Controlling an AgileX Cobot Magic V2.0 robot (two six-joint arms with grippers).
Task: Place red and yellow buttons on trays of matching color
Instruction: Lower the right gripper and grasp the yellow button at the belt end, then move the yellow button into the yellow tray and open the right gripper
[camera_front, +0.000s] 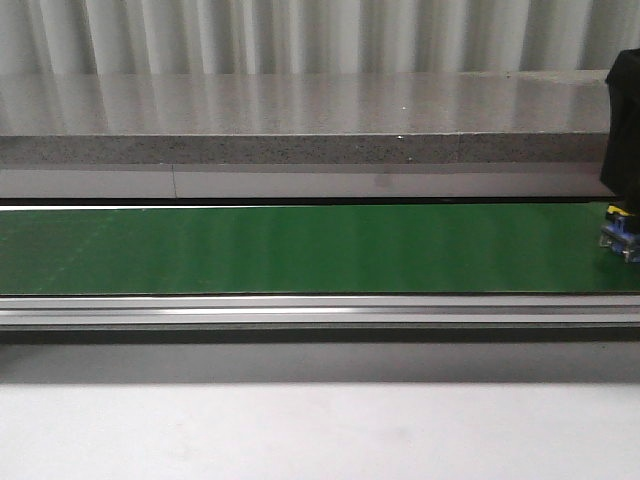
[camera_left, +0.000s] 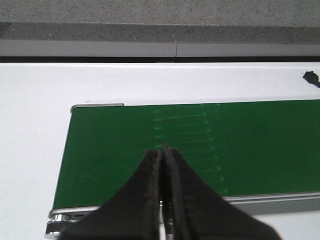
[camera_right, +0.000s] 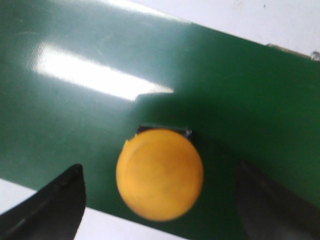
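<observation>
One yellow button (camera_right: 160, 174) sits on the green belt (camera_right: 150, 90), near its edge, framed between the spread fingers (camera_right: 47, 207) of my right end effector (camera_right: 160, 220), which is released and holds nothing. My judgement: I should descend squarely so both fingers meet the cap's sides evenly, then clench, since an off-centre approach could push the button off the belt edge. My left end effector (camera_left: 162, 200) is clenched on nothing above the belt's far end. No trays are in view, so the drop point cannot be confirmed.
</observation>
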